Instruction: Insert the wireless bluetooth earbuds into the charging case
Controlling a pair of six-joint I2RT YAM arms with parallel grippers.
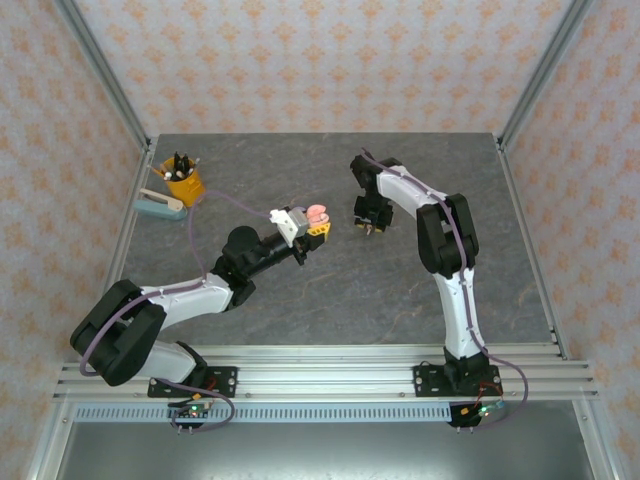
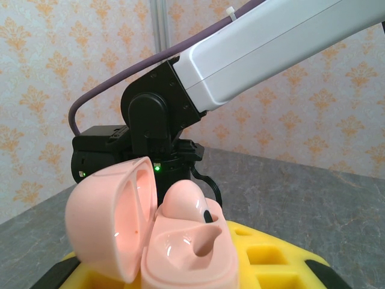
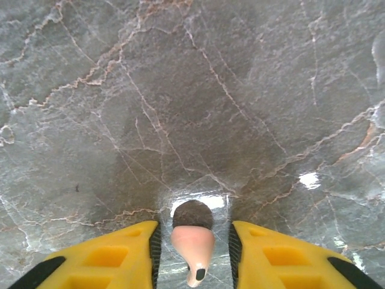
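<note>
My left gripper [image 1: 318,224] is shut on a salmon-pink charging case [image 2: 192,253], held above the table's middle with its lid [image 2: 111,217] swung open to the left. One pink earbud [image 2: 183,201] sits in the far socket; the near socket [image 2: 207,238] is bare. A yellow finger [image 2: 271,259] shows under the case. To the right, my right gripper [image 3: 194,232] points down at the table, open. A second pink earbud [image 3: 192,241] rests on the marble between its yellow fingers, stem toward the camera, with a narrow gap on each side.
A yellow cup of pens [image 1: 183,180] and a teal-and-white object [image 1: 160,206] stand at the back left. The grey marble table [image 1: 330,290] is walled by metal posts and patterned panels. The right arm [image 2: 252,48] looms just behind the held case.
</note>
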